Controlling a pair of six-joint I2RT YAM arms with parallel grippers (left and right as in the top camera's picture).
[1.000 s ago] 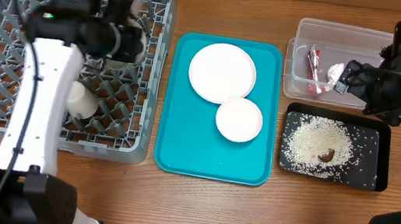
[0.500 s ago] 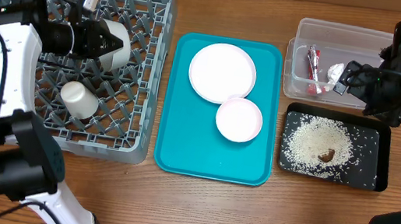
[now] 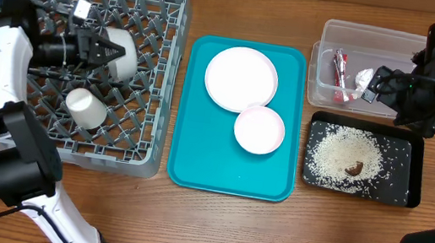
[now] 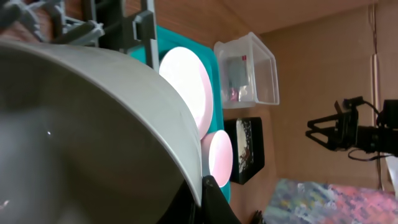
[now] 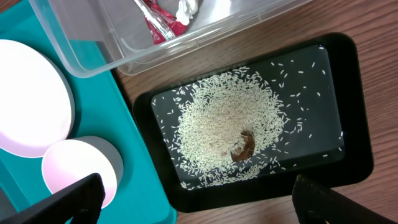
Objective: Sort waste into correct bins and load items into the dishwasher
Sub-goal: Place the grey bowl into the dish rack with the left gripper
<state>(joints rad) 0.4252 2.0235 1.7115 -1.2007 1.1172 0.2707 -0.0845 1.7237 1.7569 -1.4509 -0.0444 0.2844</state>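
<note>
Observed pale grey round bowl [image 3: 122, 53] inside large square grey plastic dish rack [image 3: 167, 89], toward far side of lattice floor, tipped on edge. Rim pinched by left gripper [image 3: 98, 47], jaws closed tight on bowl wall, 2 dark fingers [image 4: 211, 205] showing, 1 on each side of rim, in left wrist view. Cannot tell whether bowl rests on grid or hangs just above. Noted small white cup [image 3: 85, 108] in same rack, just near of bowl, apart from it. Judged bowl light, stiff and smooth-skinned, so liable to slip or swing in a thin rim pinch, with chip risk against rack pegs if ceramic. Best hold judged as across rim, 1 finger inside and 1 outside; release only once seated. Counted 2 items left on teal rectangular serving tray [image 3: 232, 170]: large round white plate [image 3: 241, 78] and small white bowl with pinkish outside [image 3: 259, 131], touching at plate's near-right edge. Judged plate heaviest and flattest; take at raised lip. Right gripper [image 3: 374, 84] spread wide, empty, over right part of clear plastic rectangular tub [image 3: 323, 98] holding red-and-white candy wrapper [image 3: 339, 75] and small crumpled white scrap [image 3: 364, 77]. Shallow black rectangular tray [image 3: 409, 187] just near of tub, carrying loose white rice grains [image 3: 337, 151] and small brown food lump [image 3: 354, 169].
</note>
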